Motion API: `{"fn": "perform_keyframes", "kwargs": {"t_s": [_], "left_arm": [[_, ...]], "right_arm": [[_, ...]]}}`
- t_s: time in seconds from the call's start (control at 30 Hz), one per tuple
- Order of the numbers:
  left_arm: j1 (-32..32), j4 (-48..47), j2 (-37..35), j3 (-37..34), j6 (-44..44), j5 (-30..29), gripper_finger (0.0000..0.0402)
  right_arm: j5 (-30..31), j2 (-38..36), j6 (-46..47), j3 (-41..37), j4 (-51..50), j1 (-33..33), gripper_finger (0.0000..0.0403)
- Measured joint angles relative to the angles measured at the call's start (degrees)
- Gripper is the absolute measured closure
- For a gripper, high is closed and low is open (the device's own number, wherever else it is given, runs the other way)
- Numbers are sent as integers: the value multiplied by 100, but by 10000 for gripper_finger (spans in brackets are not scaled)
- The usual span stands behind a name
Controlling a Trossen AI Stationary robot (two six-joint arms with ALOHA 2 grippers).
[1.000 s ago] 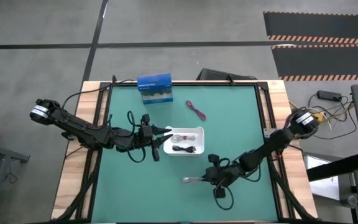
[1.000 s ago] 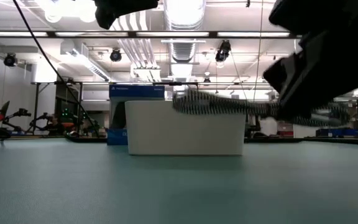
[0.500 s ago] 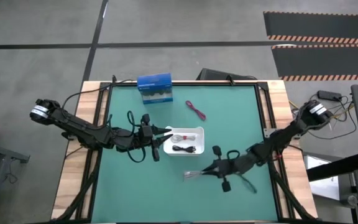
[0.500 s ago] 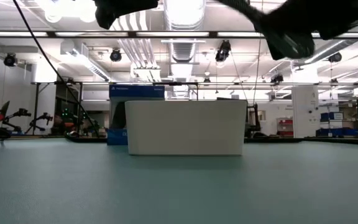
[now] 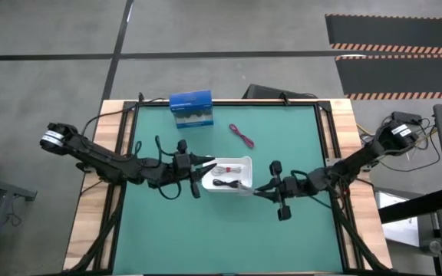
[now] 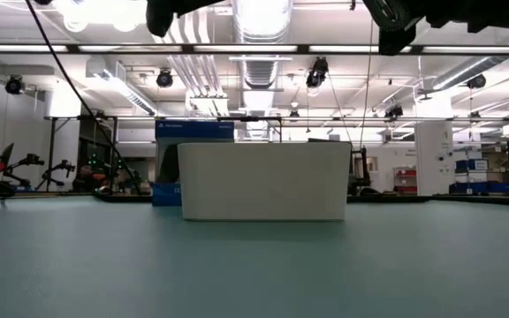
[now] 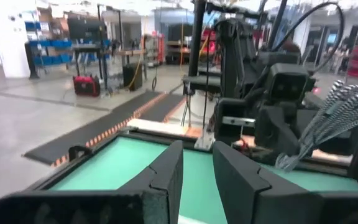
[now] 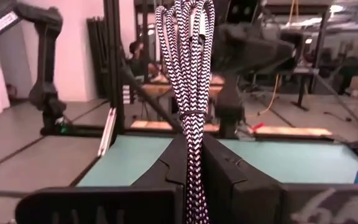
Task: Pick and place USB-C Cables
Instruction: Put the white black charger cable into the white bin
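My right gripper [image 5: 256, 189] hangs just off the near right corner of the white tray [image 5: 245, 161], shut on the grey-silver braided cable [image 8: 188, 68]. The left wrist view shows that cable [image 7: 337, 112] sticking out of it. A white-pinkish cable [image 5: 222, 168] and a black cable [image 5: 225, 182] lie inside the tray. The magenta-red cable [image 5: 242, 136] lies flat on the green mat beyond the tray. My left gripper [image 5: 206, 162] is open and hovers at the tray's left edge, touching nothing; its fingers [image 7: 166, 171] show a gap. My right gripper pinches the grey-silver cable bundle between its two fingers, low on the bundle under its tie [image 8: 189, 140]. The fingers lie level and come from the table's right. The bundle is lifted clear of the table, and its looped end [image 8: 185, 25] sticks out past the fingertips.
A blue box [image 5: 190, 107] stands near the far edge of the mat, behind the tray [image 6: 263, 181] in the low view. Black arm wires loop above the mat near both wrists. Bare green mat [image 5: 206, 238] spreads across the near half of the table.
My right gripper has risen from the mat near the near edge and swung toward the far edge to the tray's near right corner, staying shut. The grey-silver cable has gone with it, lifted clear of the table, and has left the low view.
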Motion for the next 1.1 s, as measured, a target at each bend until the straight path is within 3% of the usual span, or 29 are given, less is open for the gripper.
{"fn": "perform_keyframes", "kwargs": {"t_s": [0.47,0.6,1.1], "left_arm": [[0,2463,1480,159,254,466,328],[14,3148,1918,278,251,983,328],[67,3281,2918,1291,250,1156,328]], "right_arm": [[5,-2,-35,0,583,-357,385],[0,-2,-25,0,583,-404,385],[-2,-2,-13,0,598,-408,385]]}}
